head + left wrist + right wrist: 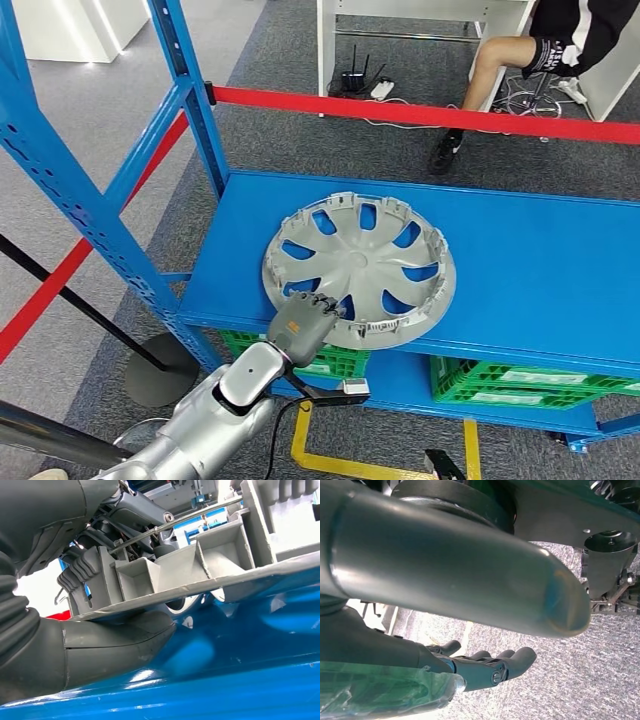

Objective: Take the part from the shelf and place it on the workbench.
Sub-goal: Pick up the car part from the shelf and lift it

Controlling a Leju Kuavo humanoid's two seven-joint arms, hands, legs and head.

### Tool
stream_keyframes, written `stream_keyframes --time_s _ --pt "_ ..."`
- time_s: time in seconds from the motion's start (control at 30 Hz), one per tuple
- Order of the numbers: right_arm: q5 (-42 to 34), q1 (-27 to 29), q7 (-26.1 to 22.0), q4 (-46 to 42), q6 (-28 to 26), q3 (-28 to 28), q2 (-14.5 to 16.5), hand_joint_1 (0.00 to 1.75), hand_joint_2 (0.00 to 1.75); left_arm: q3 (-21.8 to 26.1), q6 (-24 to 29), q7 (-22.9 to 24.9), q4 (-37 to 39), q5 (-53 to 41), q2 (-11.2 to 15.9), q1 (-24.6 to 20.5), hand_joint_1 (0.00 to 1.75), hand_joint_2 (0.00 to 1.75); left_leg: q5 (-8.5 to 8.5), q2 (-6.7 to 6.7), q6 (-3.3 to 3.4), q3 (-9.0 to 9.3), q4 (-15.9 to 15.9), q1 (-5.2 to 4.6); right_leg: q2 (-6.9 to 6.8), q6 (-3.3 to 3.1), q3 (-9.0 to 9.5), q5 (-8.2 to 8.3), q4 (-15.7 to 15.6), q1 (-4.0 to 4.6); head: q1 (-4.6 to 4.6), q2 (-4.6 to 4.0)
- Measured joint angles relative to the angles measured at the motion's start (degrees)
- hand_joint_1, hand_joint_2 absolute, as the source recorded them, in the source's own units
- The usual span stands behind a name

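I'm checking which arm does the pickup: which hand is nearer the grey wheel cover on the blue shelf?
Left. The left hand grips the wheel cover at its near rim; the right hand hangs over the carpet, away from it.

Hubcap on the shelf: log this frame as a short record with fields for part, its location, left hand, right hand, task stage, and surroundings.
part: grey hubcap, ribbed inner side up
location: lying flat on the blue shelf, near its front edge
left hand: left hand grips the hubcap's near rim, thumb under it, fingers over the top
right hand: right hand holds nothing, fingers slightly apart above grey carpet
task stage: grasped, not yet lifted
surroundings: green crates on the lower shelf; a person seated behind
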Motion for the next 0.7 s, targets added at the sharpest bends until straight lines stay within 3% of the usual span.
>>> stream_keyframes --time_s 0.13,0.3,0.37,0.5,0.7 --pt "0.00 0.00 0.00 0.00 0.00 0.00 0.00 0.00 0.00 -0.01 0.00 0.00 0.02 0.00 0.00 0.00 1.73 1.75 0.00 0.00 0.00 0.00 0.00 0.00 0.00 0.00 0.00 0.00 0.00 0.00 0.00 0.00" --pt "-0.11 0.03 0.00 0.00 -0.23 -0.02 0.00 0.00 0.00 -0.73 2.37 1.24 -2.15 -0.74 0.68 0.16 1.57 1.75 0.01 0.00 0.00 0.00 0.01 0.00 0.03 -0.01 -0.04 0.01 0.00 0.00 0.01 0.00" --pt "-0.35 0.26 0.00 0.00 -0.59 -0.03 0.00 0.00 0.00 -1.96 1.84 2.22 -10.57 -1.19 2.06 0.55 1.57 1.75 0.07 -0.01 0.02 -0.14 0.02 0.00 -0.02 -0.03 -0.16 0.04 0.01 0.01 -0.04 0.00" --pt "-0.59 0.56 0.17 0.02 -0.80 -0.06 0.00 0.00 0.00 -3.06 -6.63 1.49 -30.68 -1.12 3.45 0.07 1.57 1.75 0.12 -0.05 0.06 -0.31 0.04 0.00 -0.08 -0.04 -0.24 0.05 0.02 0.01 -0.07 0.00" --pt "-0.58 0.50 0.17 0.01 -0.81 -0.09 0.00 0.00 0.00 -4.13 -4.24 0.79 -40.67 -1.44 4.90 0.94 1.57 1.75 0.07 -0.04 0.08 -0.33 0.04 0.00 -0.06 -0.02 -0.30 0.02 0.01 0.00 -0.08 0.00"
